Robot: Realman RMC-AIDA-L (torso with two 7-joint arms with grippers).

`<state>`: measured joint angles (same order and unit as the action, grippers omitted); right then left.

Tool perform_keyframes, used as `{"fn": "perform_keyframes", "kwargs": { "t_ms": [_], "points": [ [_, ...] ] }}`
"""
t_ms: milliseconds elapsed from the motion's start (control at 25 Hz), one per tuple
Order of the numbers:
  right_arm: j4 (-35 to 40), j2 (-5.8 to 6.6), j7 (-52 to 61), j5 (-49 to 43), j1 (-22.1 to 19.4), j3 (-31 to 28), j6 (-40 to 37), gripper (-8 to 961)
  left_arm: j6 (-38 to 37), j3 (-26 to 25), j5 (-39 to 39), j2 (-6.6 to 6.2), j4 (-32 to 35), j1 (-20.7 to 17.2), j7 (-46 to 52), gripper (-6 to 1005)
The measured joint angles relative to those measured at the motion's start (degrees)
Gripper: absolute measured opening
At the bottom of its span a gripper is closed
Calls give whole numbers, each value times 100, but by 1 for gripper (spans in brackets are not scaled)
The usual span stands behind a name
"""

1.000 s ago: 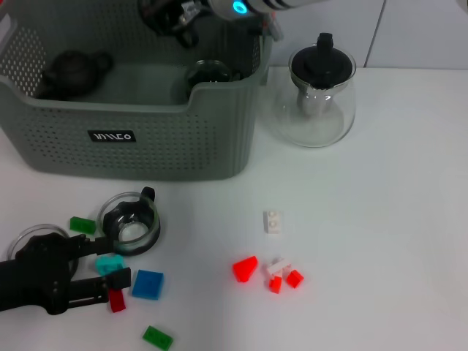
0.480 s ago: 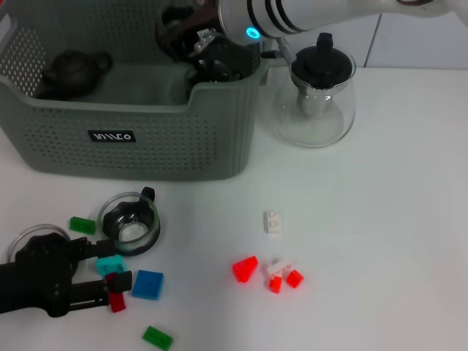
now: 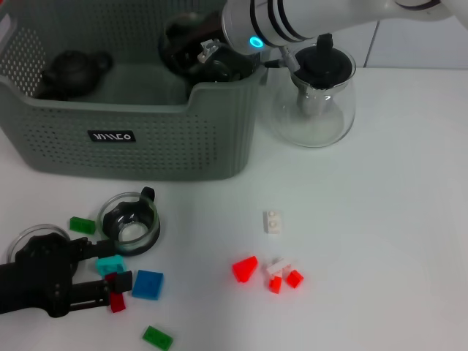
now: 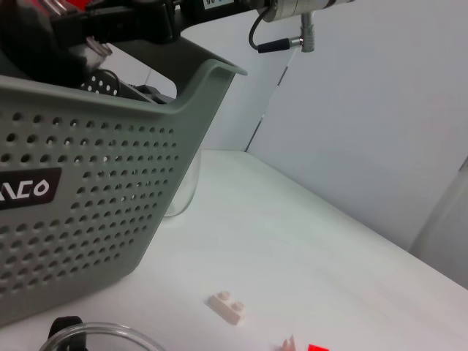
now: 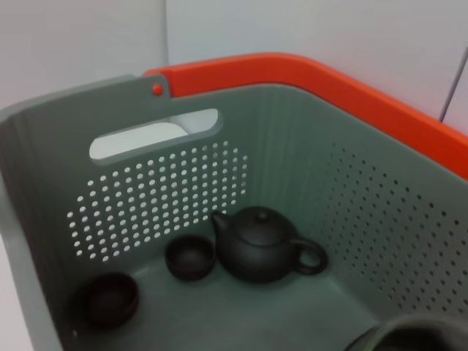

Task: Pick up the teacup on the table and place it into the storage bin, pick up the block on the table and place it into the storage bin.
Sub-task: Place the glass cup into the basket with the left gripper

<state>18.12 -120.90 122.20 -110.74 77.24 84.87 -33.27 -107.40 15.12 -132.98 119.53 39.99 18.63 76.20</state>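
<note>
Two arms are seen: the right gripper (image 3: 212, 58) is lowered into the storage bin (image 3: 146, 139), apparently delivering a dark teacup (image 3: 183, 40), though whether its jaws are closed on the cup cannot be told. The left gripper (image 3: 110, 281) is held above the worktop (image 3: 380, 241) with jaws parted over a small red block (image 3: 117, 300), not yet closed. Release and withdrawal above the rim are judged to be called for next.

The right gripper (image 3: 191, 45) is visible at the storage bin (image 3: 146, 139); the left gripper (image 3: 110, 281) is partly cut off at the desk's near left edge.
</note>
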Motion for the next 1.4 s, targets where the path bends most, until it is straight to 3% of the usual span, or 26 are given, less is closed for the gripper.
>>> {"fn": "perform_keyframes", "kwargs": {
  "t_ms": [240,360,520,640,760,880,1080,1200,1400],
  "points": [
    [-10,10,137,-1,-26,113,44,219,0,0,0,0,-1,0,0,794],
    [344,48,167,24,-274,22,-15,272,-1,0,1,-3,-1,-1,0,794],
    [2235,57,-68,415,-1606,-468,-410,394,0,-11,1,-10,-1,-3,0,793],
    [3777,73,-870,1628,-2764,-720,-1006,486,0,-30,4,-10,0,-2,0,793],
    [4454,83,-1806,2830,-3630,-1131,-2053,479,-1,-36,20,-16,0,29,0,793],
    [4481,83,-2737,3591,-4365,-1735,-3644,475,-1,-35,17,-27,-11,76,0,793],
    [4124,151,-3718,3273,-5290,-2505,-5688,474,-12,-41,7,-48,-12,80,-12,792],
    [3872,153,-4097,2887,-5747,-3023,-6344,474,-92,-35,4,-57,33,77,-15,792],
    [3437,139,-4388,2401,-6006,-3565,-6749,475,-338,10,23,-73,155,243,-41,792]
  ]
}}
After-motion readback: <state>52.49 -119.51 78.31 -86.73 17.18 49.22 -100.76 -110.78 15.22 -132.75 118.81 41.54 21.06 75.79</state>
